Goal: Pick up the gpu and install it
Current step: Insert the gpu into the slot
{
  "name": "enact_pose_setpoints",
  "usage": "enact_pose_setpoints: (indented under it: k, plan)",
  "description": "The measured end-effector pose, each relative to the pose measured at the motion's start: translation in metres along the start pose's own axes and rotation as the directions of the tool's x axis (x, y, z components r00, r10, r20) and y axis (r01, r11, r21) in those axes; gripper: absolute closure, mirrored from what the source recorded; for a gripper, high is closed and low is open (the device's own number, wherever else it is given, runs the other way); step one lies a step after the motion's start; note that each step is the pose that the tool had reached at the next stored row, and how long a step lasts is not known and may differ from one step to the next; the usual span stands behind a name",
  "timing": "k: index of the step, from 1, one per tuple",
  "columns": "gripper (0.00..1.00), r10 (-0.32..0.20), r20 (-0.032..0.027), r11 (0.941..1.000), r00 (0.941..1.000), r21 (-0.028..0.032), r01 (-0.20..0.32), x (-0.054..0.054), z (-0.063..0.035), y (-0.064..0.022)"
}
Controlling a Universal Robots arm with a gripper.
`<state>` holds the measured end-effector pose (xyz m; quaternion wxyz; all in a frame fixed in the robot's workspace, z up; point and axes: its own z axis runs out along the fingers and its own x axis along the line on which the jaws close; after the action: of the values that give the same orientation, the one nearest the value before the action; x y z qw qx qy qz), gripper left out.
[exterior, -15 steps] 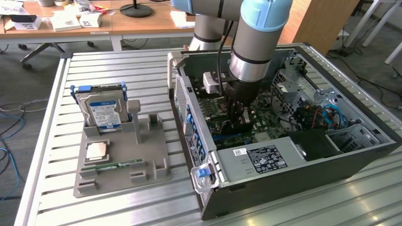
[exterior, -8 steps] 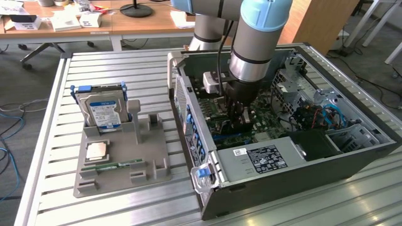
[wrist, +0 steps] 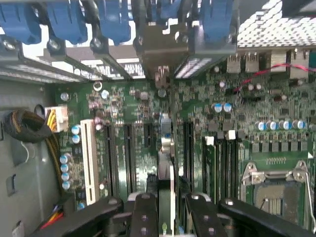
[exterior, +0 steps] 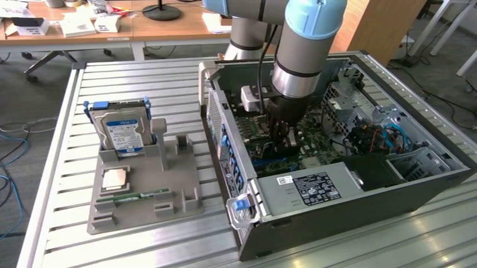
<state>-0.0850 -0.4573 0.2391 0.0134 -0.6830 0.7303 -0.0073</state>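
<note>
While pincer (wrist: 165, 212) clamps gpu (wrist: 166, 148) edge-on, long axis along motherboard (wrist: 148, 98) slots

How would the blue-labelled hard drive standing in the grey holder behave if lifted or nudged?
The hard drive looks like a rigid metal-cased block, so it is probably stiff and fairly heavy. Standing on edge in the grey holder, whose uprights flank it, it would likely resist a nudge rather than tip. Its smooth faces may be slippery.

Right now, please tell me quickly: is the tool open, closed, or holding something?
Tool: closed on the gpu, held on edge between its fingers above the motherboard slots inside the computer case.
</note>
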Motion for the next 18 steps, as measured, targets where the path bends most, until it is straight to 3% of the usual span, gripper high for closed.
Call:
enact_pose_setpoints:
  k: [18]
  plan:
    - [0.74, 0.000, -0.0001, 1.0000, 1.0000, 0.0008, 0.000, 0.0017, -0.0005, 0.0013]
